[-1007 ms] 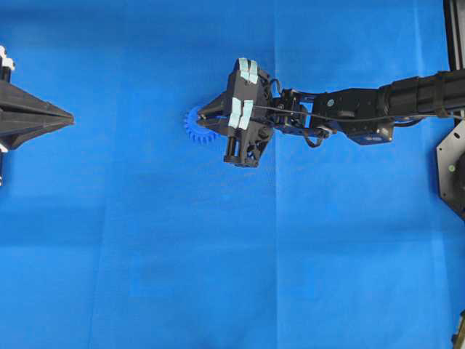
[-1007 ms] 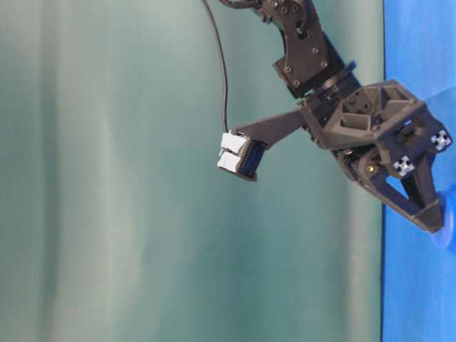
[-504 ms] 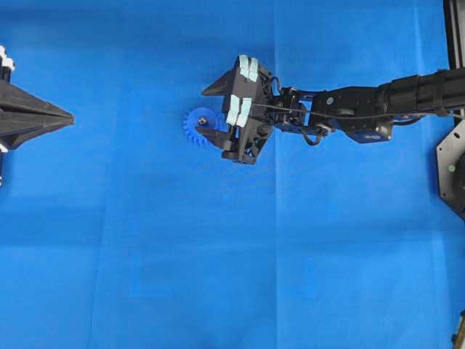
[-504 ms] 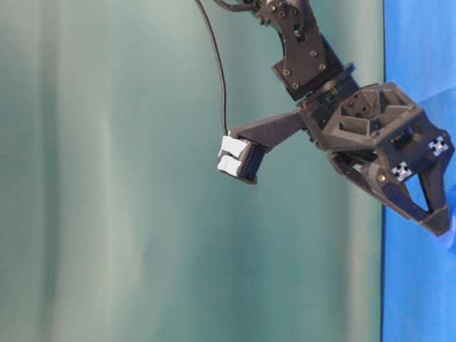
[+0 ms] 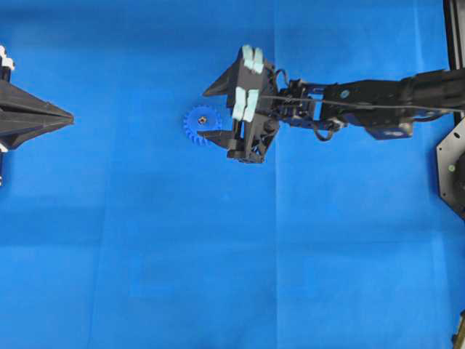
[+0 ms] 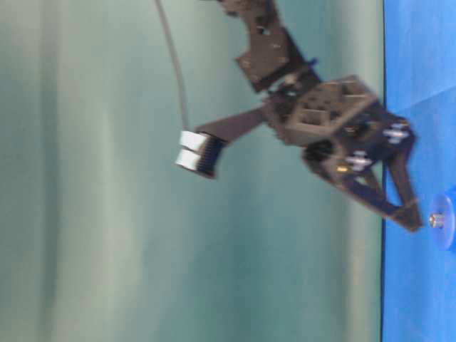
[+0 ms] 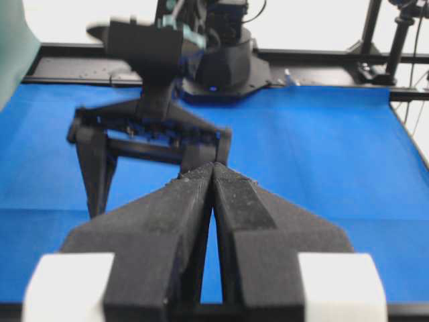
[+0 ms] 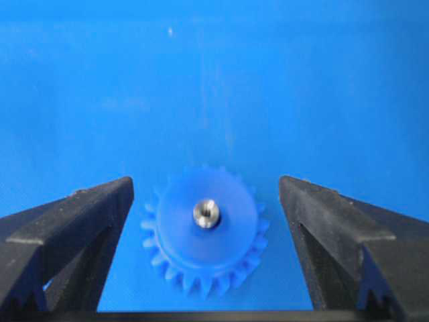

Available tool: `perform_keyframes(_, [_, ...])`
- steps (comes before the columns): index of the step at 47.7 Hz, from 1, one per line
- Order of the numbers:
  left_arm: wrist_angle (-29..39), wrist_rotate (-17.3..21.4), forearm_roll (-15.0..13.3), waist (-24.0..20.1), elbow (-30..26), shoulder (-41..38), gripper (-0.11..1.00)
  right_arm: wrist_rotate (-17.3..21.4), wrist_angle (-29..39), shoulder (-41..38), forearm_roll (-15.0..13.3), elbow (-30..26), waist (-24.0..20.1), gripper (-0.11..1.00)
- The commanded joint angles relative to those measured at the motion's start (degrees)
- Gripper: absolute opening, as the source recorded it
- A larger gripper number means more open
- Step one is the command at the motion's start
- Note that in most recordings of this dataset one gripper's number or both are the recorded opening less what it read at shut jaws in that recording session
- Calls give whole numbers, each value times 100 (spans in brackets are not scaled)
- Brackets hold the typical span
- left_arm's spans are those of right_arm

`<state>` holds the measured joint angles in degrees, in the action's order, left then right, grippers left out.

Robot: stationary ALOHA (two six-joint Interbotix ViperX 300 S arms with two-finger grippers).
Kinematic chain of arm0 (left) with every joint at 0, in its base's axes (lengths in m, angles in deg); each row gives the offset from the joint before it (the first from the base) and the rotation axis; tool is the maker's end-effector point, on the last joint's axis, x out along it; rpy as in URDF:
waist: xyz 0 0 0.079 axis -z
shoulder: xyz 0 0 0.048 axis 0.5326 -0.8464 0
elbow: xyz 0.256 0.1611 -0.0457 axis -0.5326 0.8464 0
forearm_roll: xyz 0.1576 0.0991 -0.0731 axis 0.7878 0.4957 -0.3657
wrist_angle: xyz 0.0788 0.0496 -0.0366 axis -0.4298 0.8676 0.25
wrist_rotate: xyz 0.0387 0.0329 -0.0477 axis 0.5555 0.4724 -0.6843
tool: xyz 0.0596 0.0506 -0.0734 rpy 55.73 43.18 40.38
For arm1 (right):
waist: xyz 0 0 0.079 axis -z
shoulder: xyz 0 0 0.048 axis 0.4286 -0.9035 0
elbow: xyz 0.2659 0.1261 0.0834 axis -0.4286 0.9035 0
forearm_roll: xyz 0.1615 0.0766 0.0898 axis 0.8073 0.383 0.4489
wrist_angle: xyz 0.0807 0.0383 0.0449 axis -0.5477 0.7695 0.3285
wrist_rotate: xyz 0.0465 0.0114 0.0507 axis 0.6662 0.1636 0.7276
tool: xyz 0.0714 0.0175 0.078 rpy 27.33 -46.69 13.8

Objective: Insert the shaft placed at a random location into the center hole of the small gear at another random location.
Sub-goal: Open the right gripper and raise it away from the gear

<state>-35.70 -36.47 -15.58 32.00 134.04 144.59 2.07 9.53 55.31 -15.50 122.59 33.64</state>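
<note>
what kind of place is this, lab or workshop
Probably a robotics lab bench: a blue cloth covers the table, two black robot arms face each other, and a green backdrop hangs behind. The only workpiece is a gear.

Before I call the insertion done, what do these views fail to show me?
- How deep the shaft sits in the small gear: the hub hides it in every view.
- Table-level view: motion-blurred, gear cropped by the right edge.
- Left wrist view: the closed left gripper blocks the gear.

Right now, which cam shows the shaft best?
Right wrist view: the shaft sits centred and sharp in the small gear hub, between open jaws. Overhead shows only a tiny dot; table-level shows it blurred, side-on; left wrist view doesn't show it.
</note>
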Motion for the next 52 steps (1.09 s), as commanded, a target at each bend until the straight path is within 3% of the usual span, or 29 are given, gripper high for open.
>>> perform_keyframes(1, [-26,0,9,-9,-62,-35,0,0,123,439,-9,-53,-9,86])
perform_keyframes(12, [-26,0,9,-9,-62,-35,0,0,334,879,-26,-26,0,86])
perform_keyframes(31, [-26,-18,9,-9,-53,-35,0,9,360,958,-26,70,0,86])
perform_keyframes(52, [-26,-18,9,0,-62,-35,0,26,352,2118,0,1292,0,86])
